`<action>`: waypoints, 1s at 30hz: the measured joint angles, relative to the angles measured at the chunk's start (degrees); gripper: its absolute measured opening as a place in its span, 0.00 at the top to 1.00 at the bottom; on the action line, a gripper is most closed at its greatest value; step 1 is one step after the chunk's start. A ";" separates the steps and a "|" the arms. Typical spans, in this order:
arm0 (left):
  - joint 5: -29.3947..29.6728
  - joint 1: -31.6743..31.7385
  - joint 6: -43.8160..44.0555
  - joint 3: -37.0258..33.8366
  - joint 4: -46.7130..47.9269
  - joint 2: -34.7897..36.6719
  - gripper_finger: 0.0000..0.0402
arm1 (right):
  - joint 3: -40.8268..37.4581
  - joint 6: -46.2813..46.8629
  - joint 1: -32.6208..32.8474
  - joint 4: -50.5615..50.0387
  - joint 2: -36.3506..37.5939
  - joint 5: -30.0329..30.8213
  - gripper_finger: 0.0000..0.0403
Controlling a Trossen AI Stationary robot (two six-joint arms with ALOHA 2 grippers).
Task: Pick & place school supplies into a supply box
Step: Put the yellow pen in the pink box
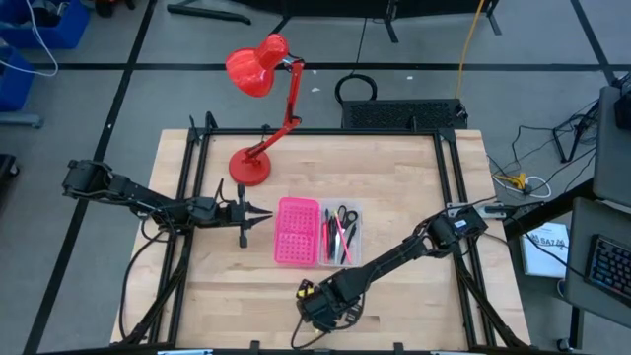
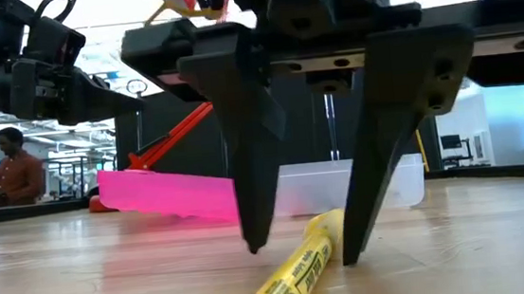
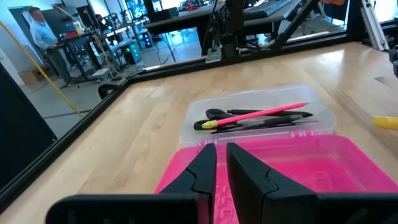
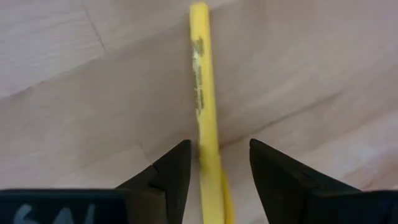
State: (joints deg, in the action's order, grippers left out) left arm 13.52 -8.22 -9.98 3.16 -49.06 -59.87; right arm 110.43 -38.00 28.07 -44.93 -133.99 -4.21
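Observation:
A yellow pen lies flat on the wooden table near its front edge. My right gripper points down over it, open, one finger on each side of the pen; I cannot tell if either finger touches it. The supply box stands mid-table: its pink perforated half is joined to a clear tray holding scissors and pens, a pink one on top. My left gripper waits level at the pink half's left side, with a narrow gap between its fingers and nothing in it.
A red desk lamp stands at the table's far left part, behind the box. Black frame rails run along the table's left and right edges. Bare wood lies between the box and the front edge. People show in the room beyond.

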 joint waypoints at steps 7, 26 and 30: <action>0.00 0.00 0.32 0.00 0.13 0.01 0.88 | -0.60 -2.79 -0.84 1.26 -0.62 -3.72 0.67; 0.00 -0.01 1.12 0.00 1.22 -0.01 0.88 | -4.26 -2.14 -2.84 -1.27 3.45 0.50 0.95; 0.00 0.01 1.16 0.00 1.31 0.01 0.88 | -4.26 -5.05 -3.38 -4.78 7.45 5.26 0.95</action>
State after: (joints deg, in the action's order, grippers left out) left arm 13.52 -8.21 -8.82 3.16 -47.75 -59.86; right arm 106.17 -43.05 24.69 -49.71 -126.54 1.05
